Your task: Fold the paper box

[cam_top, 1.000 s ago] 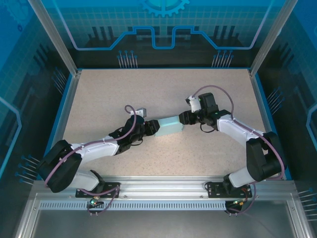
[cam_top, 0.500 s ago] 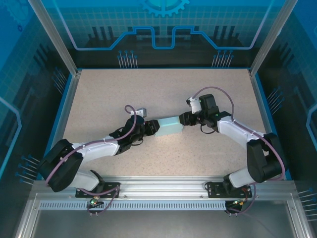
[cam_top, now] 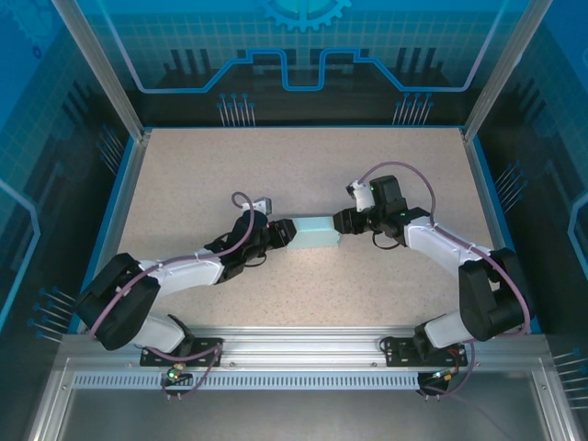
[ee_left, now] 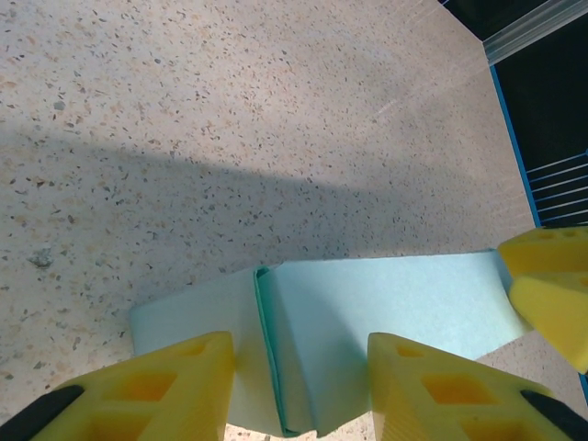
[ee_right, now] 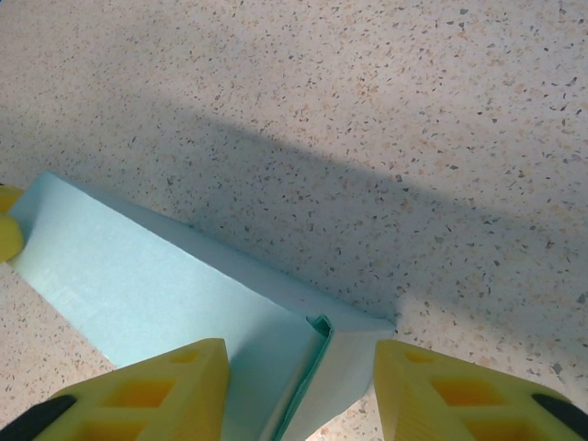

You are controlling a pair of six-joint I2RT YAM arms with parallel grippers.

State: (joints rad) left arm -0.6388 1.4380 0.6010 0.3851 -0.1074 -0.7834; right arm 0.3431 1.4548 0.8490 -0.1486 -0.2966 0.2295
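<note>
- paper box [cam_top: 313, 231]: pale blue card, folded up into a flat rectangular slab. It lies mid-worktop [cam_top: 184, 184], long axis left-right, spanning the gap between the two arms.
- left end effector [cam_top: 286, 235]: at the box's left end, arm stretched low over the worktop.
- Left wrist view: the left end effector [ee_left: 299, 372] has its yellow fingers partly apart, with the box end [ee_left: 386, 303] between them. A fold seam runs down the card near the left-hand finger, and a flap section sticks out past that finger and under it.
- Left state: straddling the box end. Can't tell whether the pads actually press on the card.
- right end effector [cam_top: 342, 221]: at the box's right end, facing the left one.
- Right wrist view: the right end effector [ee_right: 301, 377] also has its fingers partly apart, and the box end [ee_right: 165, 285] fills most of the gap. A tucked flap edge shows at that end.
- Right state: same, bracketing the box. Clamped or just close, can't tell.
- Each wrist view catches the opposite arm's yellow fingertip [ee_left: 547, 285] [ee_right: 7, 234] against the far end of the box.
- Box on the worktop or just off it: can't tell.
</note>
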